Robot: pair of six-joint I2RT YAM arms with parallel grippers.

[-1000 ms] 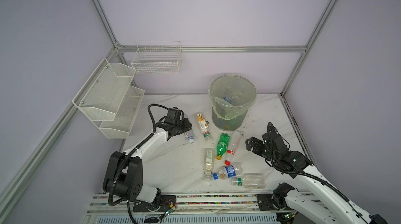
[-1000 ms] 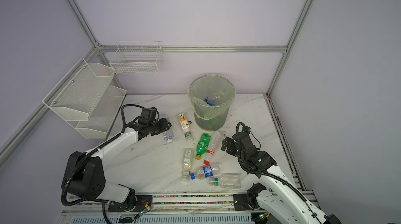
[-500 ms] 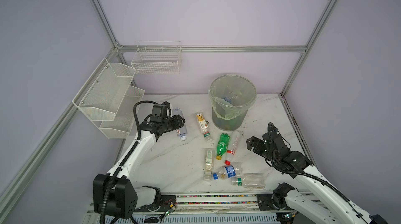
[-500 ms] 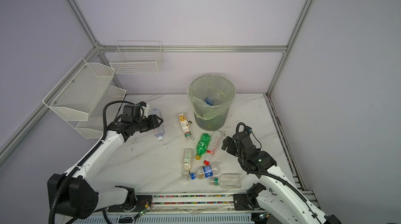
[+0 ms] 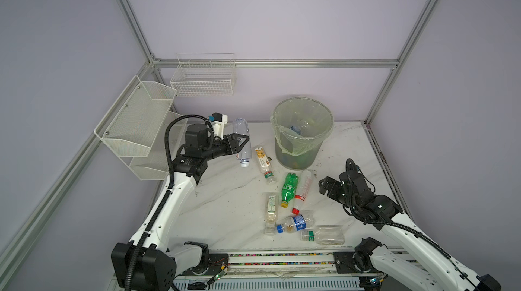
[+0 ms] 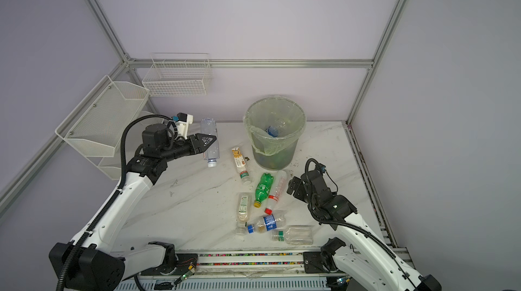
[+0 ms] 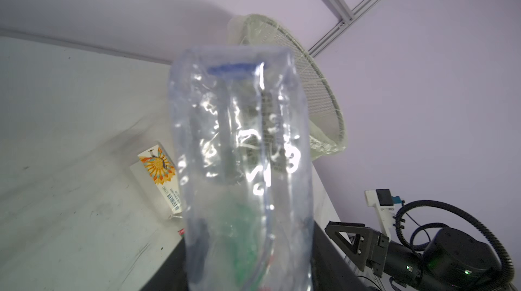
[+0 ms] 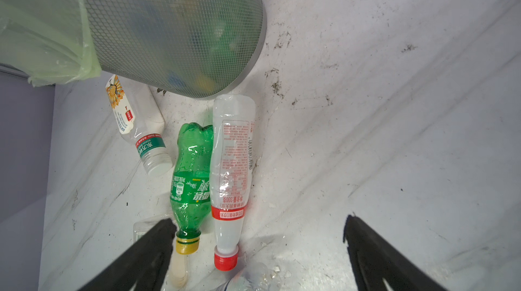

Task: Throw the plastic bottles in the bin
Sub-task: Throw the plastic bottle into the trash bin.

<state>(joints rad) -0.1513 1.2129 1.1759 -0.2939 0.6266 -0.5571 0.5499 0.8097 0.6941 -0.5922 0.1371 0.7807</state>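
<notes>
The white marbled worktop (image 5: pixel 225 205) carries everything. The bin (image 5: pixel 310 154) stands near its far edge, right of the middle, with its pale green liner folded over the rim. A few bottles show inside.

The left gripper (image 5: pixel 242 143) hangs above the far left part of the worktop, well left of the bin. Its jaws are closed partway round the body of a clear bottle (image 5: pixel 241 128). That bottle is lifted off the surface, cap toward the front edge.

The right gripper (image 8: pixel 259 222) sits low near the right edge, its jaws spread wide and holding nothing.

The other plastic bottles lie on their sides between the bin and the front edge:
- A sunflower-labelled bottle (image 5: pixel 263 164) lies just left of the bin's foot.
- A green bottle (image 5: pixel 289 188) and a red-capped bottle (image 5: pixel 303 189) lie side by side, touching.
- A pale tan bottle (image 5: pixel 271 207) lies left of them.
- A blue-labelled bottle (image 5: pixel 296 222) and a green-banded clear bottle (image 5: pixel 324 236) lie nearest the front edge.
</notes>
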